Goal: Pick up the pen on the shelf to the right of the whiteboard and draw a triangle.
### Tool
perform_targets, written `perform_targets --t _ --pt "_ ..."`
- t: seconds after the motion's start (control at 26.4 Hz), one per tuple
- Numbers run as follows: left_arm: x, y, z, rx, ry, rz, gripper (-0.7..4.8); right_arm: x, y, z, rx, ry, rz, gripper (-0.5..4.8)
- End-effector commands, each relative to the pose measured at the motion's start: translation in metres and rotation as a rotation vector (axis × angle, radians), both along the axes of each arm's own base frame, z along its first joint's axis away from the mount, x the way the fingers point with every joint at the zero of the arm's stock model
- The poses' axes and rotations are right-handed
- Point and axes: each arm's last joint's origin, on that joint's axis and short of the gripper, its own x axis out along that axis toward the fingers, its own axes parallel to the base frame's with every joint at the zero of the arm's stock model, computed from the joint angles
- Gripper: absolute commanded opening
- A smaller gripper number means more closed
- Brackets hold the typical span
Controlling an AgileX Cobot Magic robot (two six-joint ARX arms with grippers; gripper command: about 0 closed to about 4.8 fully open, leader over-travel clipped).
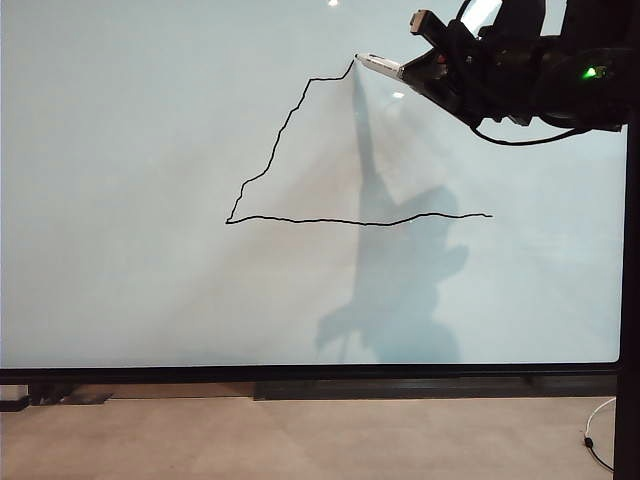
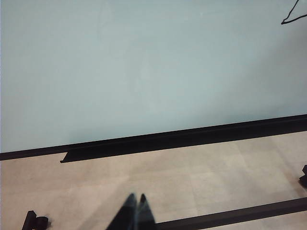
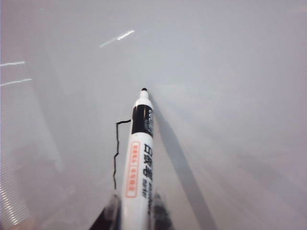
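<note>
My left gripper (image 2: 135, 207) hangs low by the floor below the whiteboard's (image 1: 120, 250) bottom frame, fingers pinched together on nothing. On the board the triangle (image 1: 300, 170) stands two sides drawn: a base running across the middle and a wobbly left side climbing to the apex near the top edge. There the pen (image 1: 380, 66) meets the surface, clamped in my right gripper (image 1: 432, 68) at the top right corner (barrel snug between the jaws, tip forward). The closing stroke is what remains, I judge: keep the tip pressed lightly and evenly, hold the wrist angle fixed, and slide down and rightward in one steady run to the base line's right end, lifting only once the lines join. Count: one whiteboard, one pen, one unfinished triangle, two strokes, two grippers.
</note>
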Motion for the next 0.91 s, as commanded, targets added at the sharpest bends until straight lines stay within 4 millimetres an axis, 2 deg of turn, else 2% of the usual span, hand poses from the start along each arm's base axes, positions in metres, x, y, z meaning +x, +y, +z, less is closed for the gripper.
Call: perform_targets --t 0.04,0.3,0.53,0.91 --pt "0.0 0.0 0.0 0.0 0.006 -0.002 -0.05 0.003 0.001 0.006 -0.005 -0.015 -0.012 -0.05" --pt "0.0 0.0 0.0 0.0 0.006 -0.002 -0.05 0.005 0.002 0.007 0.011 0.01 0.009 -0.05" --pt "0.0 0.0 0.0 0.0 0.006 -0.002 -0.05 0.004 0.001 0.007 0.063 0.053 0.117 -0.05" --pt "0.0 0.0 0.0 0.0 0.006 -0.001 -0.05 0.007 -0.012 0.011 0.142 0.067 0.131 -0.05"
